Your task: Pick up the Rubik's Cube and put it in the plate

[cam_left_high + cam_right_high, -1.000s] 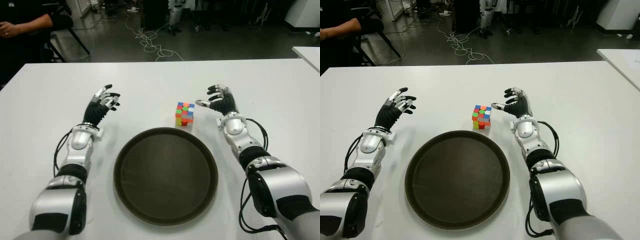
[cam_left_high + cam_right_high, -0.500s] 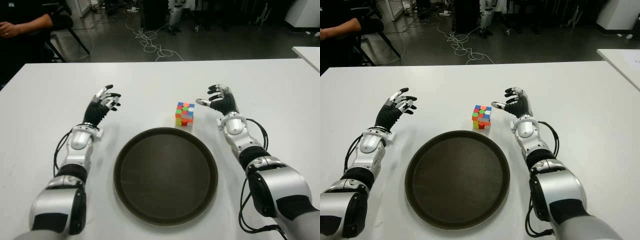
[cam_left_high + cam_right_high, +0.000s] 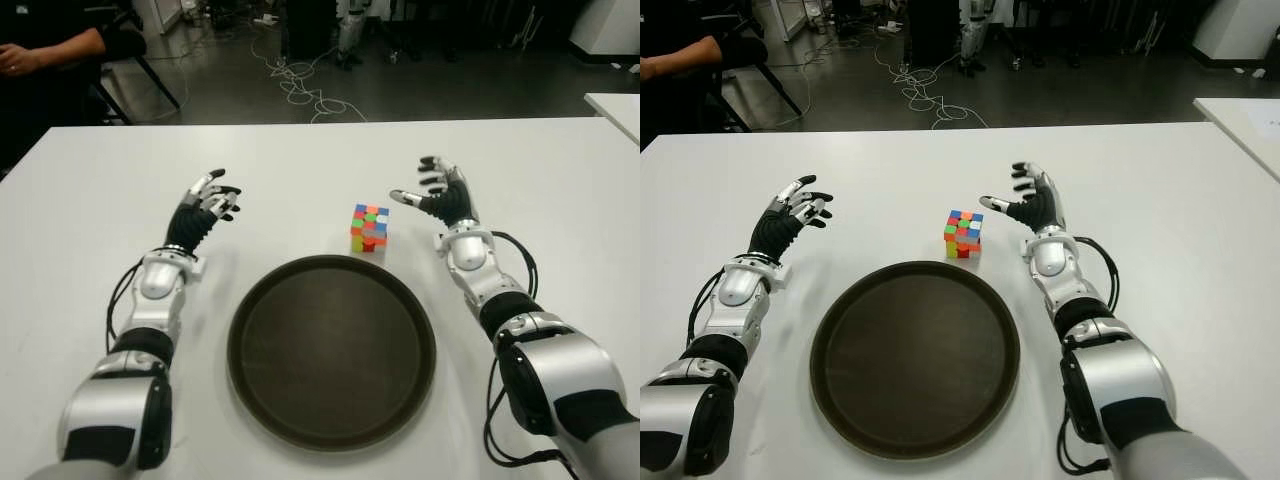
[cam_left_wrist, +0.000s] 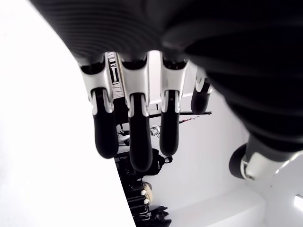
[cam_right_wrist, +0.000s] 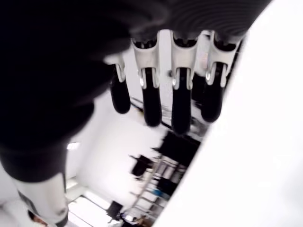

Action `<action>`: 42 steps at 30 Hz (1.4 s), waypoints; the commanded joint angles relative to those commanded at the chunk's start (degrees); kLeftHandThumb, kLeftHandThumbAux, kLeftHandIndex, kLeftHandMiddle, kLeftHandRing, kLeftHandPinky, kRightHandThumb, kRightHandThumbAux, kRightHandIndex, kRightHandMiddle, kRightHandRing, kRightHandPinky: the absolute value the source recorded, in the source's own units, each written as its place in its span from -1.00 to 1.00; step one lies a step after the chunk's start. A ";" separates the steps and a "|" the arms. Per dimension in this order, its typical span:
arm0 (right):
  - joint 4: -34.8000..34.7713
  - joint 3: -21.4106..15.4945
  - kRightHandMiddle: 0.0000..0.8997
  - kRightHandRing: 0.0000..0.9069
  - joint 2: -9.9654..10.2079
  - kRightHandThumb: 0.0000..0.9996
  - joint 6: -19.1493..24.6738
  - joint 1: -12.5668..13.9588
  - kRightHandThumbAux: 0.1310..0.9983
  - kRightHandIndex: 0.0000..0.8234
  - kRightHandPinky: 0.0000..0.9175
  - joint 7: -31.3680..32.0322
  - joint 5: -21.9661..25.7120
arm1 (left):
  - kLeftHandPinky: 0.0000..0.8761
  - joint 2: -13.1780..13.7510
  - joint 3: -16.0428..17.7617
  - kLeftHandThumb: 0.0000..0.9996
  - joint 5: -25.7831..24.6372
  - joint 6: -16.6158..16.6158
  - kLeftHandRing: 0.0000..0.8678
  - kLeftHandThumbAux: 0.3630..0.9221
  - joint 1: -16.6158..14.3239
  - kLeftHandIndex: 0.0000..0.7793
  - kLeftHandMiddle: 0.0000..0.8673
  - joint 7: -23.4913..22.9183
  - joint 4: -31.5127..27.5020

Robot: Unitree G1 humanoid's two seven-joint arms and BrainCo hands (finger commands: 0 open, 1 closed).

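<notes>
Sitting on the white counter (image 3: 300,160) just above the center of the frame, the cube (image 3: 369,228) shows red, green, blue, orange and yellow tiles and stands free, touched by neither hand. Right below it, almost at its lower edge, lies the plate (image 3: 331,350), a dark round dish with a raised rim and nothing in it, filling the lower middle of the frame.

To the right of the cube, the right hand (image 3: 442,196) is raised a little over the counter with its fingers (image 5: 181,105) spread and extended, holding nothing; its thumb points toward the cube but a clear gap of bare counter separates them. The right wrist view shows those four dark fingertips straight and apart, with no object between them.

At the left middle of the frame, the left hand (image 3: 203,206) shows well apart from the cube and to the upper left of the plate. Its fingers (image 4: 132,137) are loosely extended and empty, as the left wrist view confirms.

Both forearms run down toward the lower corners of the frame. In the upper left corner a person (image 3: 45,45) in dark clothing sits beyond the counter, and cables (image 3: 300,85) lie on the dark floor at the top center.
</notes>
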 joint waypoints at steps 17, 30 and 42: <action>-2.12 14.19 -0.88 -0.89 -2.38 -1.00 -3.84 -2.22 0.21 -0.85 -0.93 -6.09 -15.12 | -0.01 -0.03 -0.01 -0.84 0.17 -0.28 -0.08 -0.39 0.10 -0.67 -0.26 0.33 -0.02; 1.64 18.33 -0.82 -0.84 -0.71 -1.00 1.00 -1.27 0.24 -0.76 -0.86 -3.35 -17.46 | -0.02 0.16 -0.27 -0.85 0.35 -1.05 -0.07 -0.46 0.24 -0.66 -0.24 -0.14 -0.31; 1.51 18.14 -0.74 -0.73 -0.63 -1.00 5.23 -1.79 0.20 -0.64 -0.77 -1.17 -16.48 | -0.04 0.04 0.14 -0.84 -0.12 -0.47 -0.07 -0.39 0.14 -0.65 -0.22 -0.09 -0.13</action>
